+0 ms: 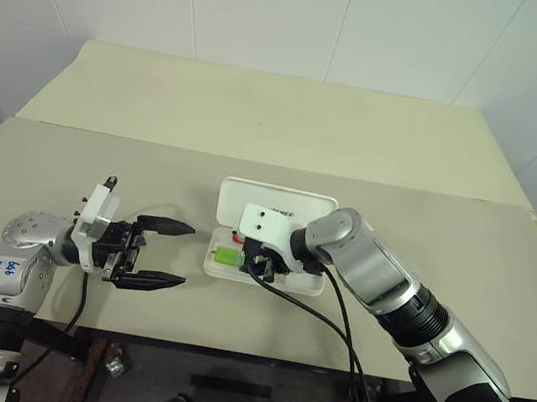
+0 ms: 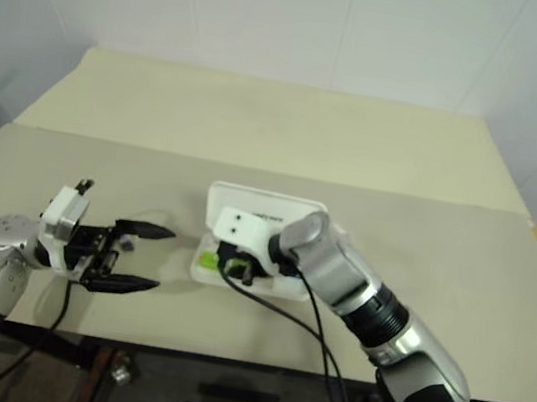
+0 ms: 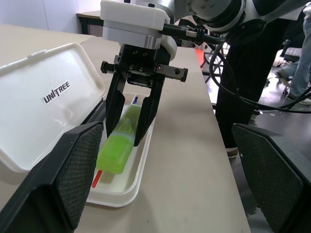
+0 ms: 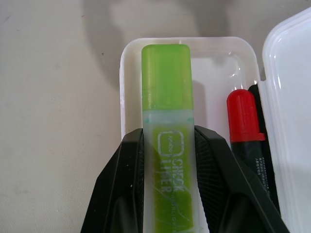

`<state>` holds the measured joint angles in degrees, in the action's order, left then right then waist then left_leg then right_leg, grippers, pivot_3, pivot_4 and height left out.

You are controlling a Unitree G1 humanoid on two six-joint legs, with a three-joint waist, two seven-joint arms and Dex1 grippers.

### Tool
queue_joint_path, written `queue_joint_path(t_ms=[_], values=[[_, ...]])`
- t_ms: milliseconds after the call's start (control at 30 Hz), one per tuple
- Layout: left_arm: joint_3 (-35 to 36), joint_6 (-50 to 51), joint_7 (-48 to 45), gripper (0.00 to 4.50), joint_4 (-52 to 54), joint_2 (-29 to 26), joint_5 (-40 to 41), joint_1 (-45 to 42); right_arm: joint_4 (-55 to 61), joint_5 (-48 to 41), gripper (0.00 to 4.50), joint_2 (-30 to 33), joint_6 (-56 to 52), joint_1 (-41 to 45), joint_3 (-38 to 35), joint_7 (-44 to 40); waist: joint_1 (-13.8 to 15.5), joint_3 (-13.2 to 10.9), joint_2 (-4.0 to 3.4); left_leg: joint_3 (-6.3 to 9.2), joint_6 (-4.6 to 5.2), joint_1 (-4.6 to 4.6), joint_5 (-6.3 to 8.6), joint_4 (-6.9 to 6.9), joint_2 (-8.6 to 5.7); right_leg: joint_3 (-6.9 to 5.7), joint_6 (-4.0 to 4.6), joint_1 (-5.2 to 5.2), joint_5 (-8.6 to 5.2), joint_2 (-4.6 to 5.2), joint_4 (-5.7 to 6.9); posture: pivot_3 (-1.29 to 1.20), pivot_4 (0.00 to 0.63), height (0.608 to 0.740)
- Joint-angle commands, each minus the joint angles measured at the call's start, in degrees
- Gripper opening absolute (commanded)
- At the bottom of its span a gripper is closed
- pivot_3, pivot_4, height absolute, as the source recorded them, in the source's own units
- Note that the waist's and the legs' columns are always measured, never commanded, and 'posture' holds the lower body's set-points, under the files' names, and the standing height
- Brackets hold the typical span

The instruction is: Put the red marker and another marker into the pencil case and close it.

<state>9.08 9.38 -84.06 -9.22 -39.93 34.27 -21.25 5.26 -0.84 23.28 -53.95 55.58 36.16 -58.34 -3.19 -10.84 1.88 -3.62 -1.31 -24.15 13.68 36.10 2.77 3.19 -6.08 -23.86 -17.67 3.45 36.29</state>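
Pencil case (image 1: 278, 203) of white hard plastic lies open near the front edge of a beige table (image 1: 259, 129), its lid (image 3: 46, 97), lettered in black, tilted up behind the shallow tray. Over that tray the robot's right claw (image 3: 127, 136) reaches down at an angle, its two black fingers (image 4: 214, 170) clamped on the flat sides of the lime-green highlighter (image 4: 167, 126). The highlighter hangs slanted, cap end lowest and inside the tray's outline; whether the cap touches the tray floor cannot be told. Beside it, against the hinge side of the tray, lies the red marker (image 4: 245, 121), red cap and black barrel in view, already inside the case. A red stripe (image 3: 98, 177) shows on the tray floor beneath the highlighter.

To the case's left, apart from it and touching nothing, the left claw (image 1: 160, 253) hovers just above the table, pointing level toward the case with its two fingers spread wide and nothing between them. A black cable (image 1: 331, 322) trails from the right wrist down over the table's front edge.
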Motion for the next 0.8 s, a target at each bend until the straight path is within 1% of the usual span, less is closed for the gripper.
queue_joint_path(t_ms=[33, 67, 133, 300, 333, 600, 800], values=[[1.08, -0.37, 0.09, 4.5, 2.09, -0.07, 0.87, 0.39, 2.18, -0.05, 1.44, 0.53, 0.71, 0.26, 0.66, -0.44, 0.0, 0.0, 0.0, 0.0, 0.0, 0.0, 0.0, -0.01, 0.0, 0.0, 0.0, 0.0, 0.0, 0.0, 0.0, 0.0, 0.15, 0.74], [1.12, -0.4, 0.13, 4.5, 2.11, -0.05, 0.87, 0.43, 2.24, -0.11, 1.83, 0.52, 0.74, 0.23, 0.71, -0.46, 0.0, 0.0, 0.0, 0.0, 0.0, 0.0, 0.0, -0.01, 0.0, 0.0, 0.0, 0.0, 0.0, 0.0, -0.01, 0.0, 0.15, 0.74], [1.23, -0.4, 0.22, 4.5, 2.23, -0.05, 0.93, 0.58, 2.32, -0.19, 2.44, 0.51, 0.77, 0.21, 0.78, -0.41, -0.01, 0.0, 0.0, 0.0, 0.0, 0.0, 0.0, -0.01, 0.0, 0.0, 0.0, 0.0, 0.0, 0.0, -0.01, 0.0, 0.15, 0.74], [1.34, -0.47, 0.52, 4.5, 2.42, 0.01, 0.97, 0.75, 2.04, -0.29, 4.24, 0.35, 1.12, 0.39, 0.42, -0.16, -0.01, 0.01, 0.01, -0.01, 0.0, 0.0, 0.0, -0.02, 0.0, 0.0, 0.0, 0.0, 0.0, 0.0, -0.03, 0.0, 0.15, 0.74], [1.35, -0.48, 0.56, 4.5, 2.47, 0.01, 0.98, 0.78, 2.04, -0.37, 4.48, 0.32, 1.14, 0.43, 0.32, -0.16, -0.01, 0.01, 0.01, -0.01, 0.0, 0.0, 0.0, -0.02, 0.01, -0.01, 0.0, 0.0, 0.0, 0.0, -0.03, 0.0, 0.15, 0.74], [1.58, -0.54, 1.13, 4.5, 2.85, 0.01, 1.09, 1.08, 2.17, -1.79, 4.48, 0.14, 2.29, 1.01, -2.17, 0.12, 0.0, 0.01, 0.01, -0.01, 0.0, 0.0, 0.0, -0.01, 0.0, 0.0, 0.0, -0.01, 0.0, 0.0, 0.0, 0.0, 0.15, 0.74], [2.18, -1.15, 2.82, 4.5, 4.2, 0.44, 1.01, 1.72, 4.32, -4.43, 4.48, 0.95, 3.96, 0.55, -5.92, -1.03, 0.0, 0.01, 0.01, -0.01, 0.0, 0.0, 0.0, -0.02, 0.0, 0.0, 0.0, -0.01, 0.0, 0.01, -0.02, 0.0, 0.15, 0.74]])
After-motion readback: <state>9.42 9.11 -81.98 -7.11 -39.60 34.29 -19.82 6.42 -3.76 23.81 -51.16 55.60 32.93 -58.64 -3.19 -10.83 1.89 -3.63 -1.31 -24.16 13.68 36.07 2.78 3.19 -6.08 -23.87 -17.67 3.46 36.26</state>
